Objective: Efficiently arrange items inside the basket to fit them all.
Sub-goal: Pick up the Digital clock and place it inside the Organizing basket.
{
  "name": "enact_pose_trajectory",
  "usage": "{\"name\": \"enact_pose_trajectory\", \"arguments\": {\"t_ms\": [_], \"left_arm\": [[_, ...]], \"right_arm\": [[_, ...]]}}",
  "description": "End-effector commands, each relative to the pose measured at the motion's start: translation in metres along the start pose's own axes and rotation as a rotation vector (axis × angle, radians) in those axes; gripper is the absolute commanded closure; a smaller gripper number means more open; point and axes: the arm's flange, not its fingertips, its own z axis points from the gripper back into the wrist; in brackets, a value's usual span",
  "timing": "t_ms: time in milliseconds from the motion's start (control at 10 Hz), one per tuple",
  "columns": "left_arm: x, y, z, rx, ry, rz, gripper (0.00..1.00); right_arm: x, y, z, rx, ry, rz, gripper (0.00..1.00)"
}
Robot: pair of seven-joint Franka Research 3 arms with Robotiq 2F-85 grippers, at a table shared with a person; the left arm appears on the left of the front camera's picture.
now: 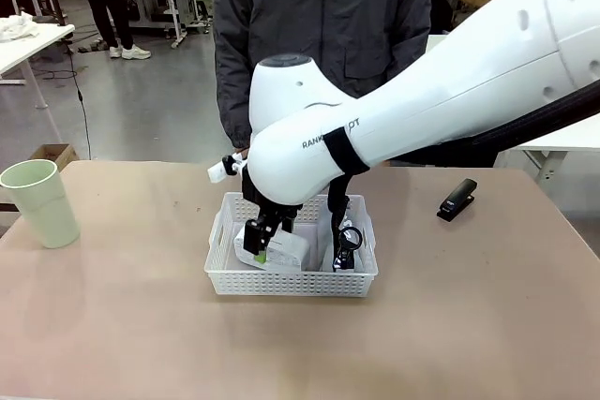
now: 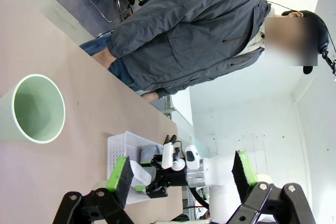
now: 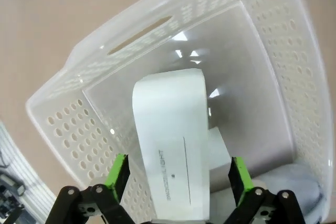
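The white basket (image 1: 292,283) stands mid-table. My right gripper (image 1: 263,243) reaches down into its left half and stands open, green pads either side of the small white box (image 1: 291,250) without touching it. In the right wrist view the box (image 3: 170,129) lies on the basket floor between the pads (image 3: 118,173), inside the lattice wall (image 3: 79,129). The grey pouch (image 1: 339,259) with its black strap fills the basket's right half; a corner of the pouch (image 3: 302,182) shows beside the box. The pale green cup (image 1: 39,203) stands at the table's left edge. The black stapler (image 1: 457,200) lies right of the basket. My left gripper (image 2: 181,174) is open, holding nothing.
A person in a grey jacket (image 1: 319,35) stands at the far side of the table, right behind the basket. Bare tabletop (image 1: 141,325) stretches in front of and to both sides of the basket. The left wrist view looks across the cup (image 2: 37,108) toward the basket (image 2: 123,150).
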Motion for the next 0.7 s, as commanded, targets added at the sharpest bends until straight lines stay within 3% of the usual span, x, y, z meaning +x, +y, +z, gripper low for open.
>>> {"name": "enact_pose_trajectory", "arguments": {"t_ms": [0,300,600], "left_arm": [[0.0,-0.001,0.0,-0.017,-0.003,-0.016,0.0],[0.0,-0.001,0.0,-0.017,-0.003,-0.016,0.0],[0.0,-0.001,0.0,-0.017,-0.003,-0.016,0.0]], "right_arm": [[-0.032,0.001,0.052,0.068,-0.027,-0.136,0.0],[-0.118,-0.015,0.127,0.209,-0.087,-0.409,0.0],[-0.221,-0.044,0.151,0.428,-0.143,-0.601,0.0]]}}
